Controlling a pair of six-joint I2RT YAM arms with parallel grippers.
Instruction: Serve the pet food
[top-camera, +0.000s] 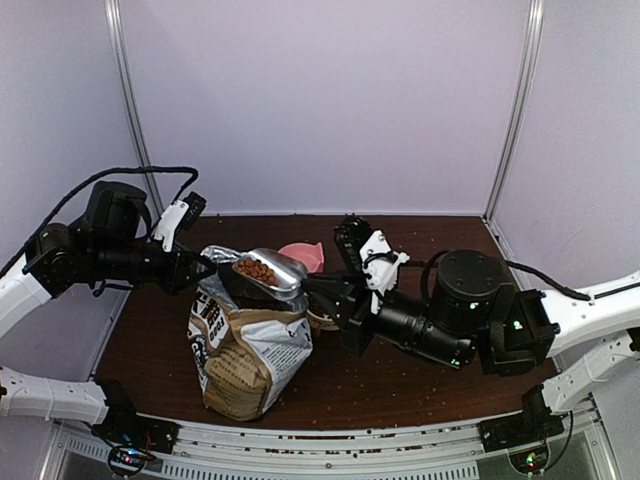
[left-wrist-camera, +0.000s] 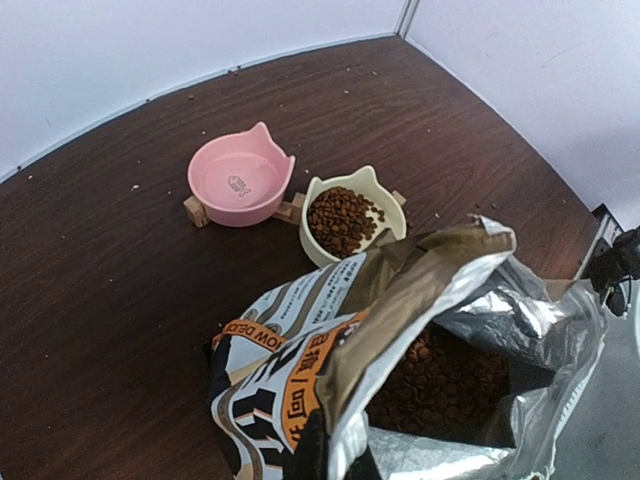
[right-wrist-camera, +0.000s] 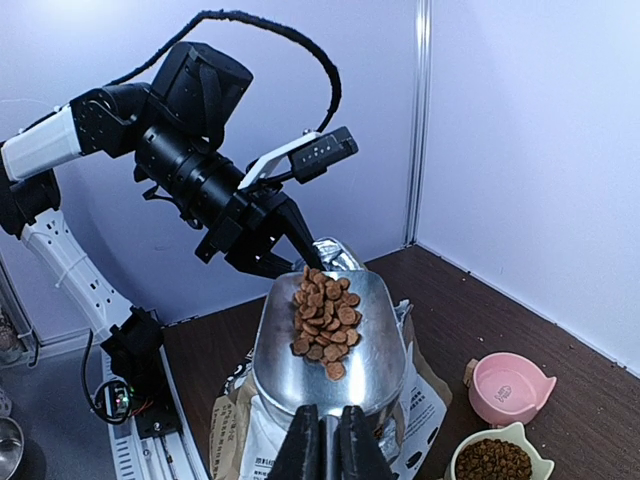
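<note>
The right gripper is clamped on the handle of the scoop, holding it roughly level over the mouth of the bag with a heap of pet food inside. That arm reaches left, forearm low. The left gripper pinches the bag's rim, arm stretched right. More pet food lies in the bag and the cream bowl.
</note>
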